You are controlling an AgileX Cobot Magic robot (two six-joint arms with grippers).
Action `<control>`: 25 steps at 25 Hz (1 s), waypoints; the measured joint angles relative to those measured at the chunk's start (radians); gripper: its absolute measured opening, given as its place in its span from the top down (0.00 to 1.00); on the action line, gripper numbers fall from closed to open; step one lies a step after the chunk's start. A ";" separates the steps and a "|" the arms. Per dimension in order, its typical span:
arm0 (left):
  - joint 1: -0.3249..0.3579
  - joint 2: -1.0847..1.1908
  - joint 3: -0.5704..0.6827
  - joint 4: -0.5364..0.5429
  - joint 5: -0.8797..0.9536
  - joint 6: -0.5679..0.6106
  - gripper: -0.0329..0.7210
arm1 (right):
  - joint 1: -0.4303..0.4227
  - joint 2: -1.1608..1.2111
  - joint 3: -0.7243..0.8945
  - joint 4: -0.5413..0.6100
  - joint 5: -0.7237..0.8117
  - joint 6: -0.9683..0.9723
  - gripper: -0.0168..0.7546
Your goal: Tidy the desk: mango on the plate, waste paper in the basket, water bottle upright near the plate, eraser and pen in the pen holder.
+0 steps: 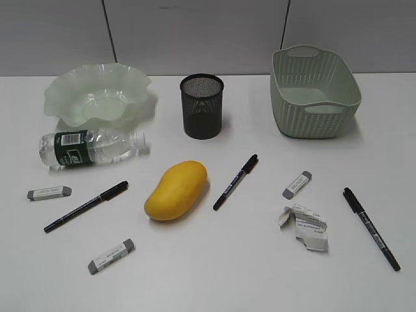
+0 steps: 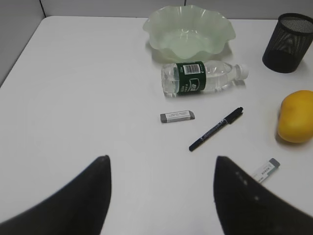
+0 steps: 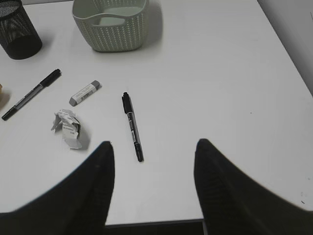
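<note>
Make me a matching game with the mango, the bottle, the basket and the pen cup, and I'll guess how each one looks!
Things:
1. mango
2. water bottle
3. basket
4. pen holder

Looks:
A. black wire mesh, standing upright
B. pale green, woven-look sides
C. yellow-orange, lying on the desk
D. clear, lying on its side

Pairs: 1-C, 2-D, 3-B, 4-A

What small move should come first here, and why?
Probably lower the open left end effector toward the bottle, lying on its side below the plate. Nothing is held yet, and the bottle is closest to that arm's side.
</note>
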 joint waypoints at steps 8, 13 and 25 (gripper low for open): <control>0.000 0.000 0.000 0.000 0.000 0.000 0.30 | 0.000 0.000 0.000 0.000 0.000 0.000 0.43; 0.000 0.003 0.000 0.000 0.000 0.000 0.30 | 0.000 0.000 0.000 0.000 0.000 0.000 0.43; 0.000 0.359 -0.167 -0.002 0.007 0.000 0.25 | 0.000 0.000 0.000 0.000 0.000 0.000 0.43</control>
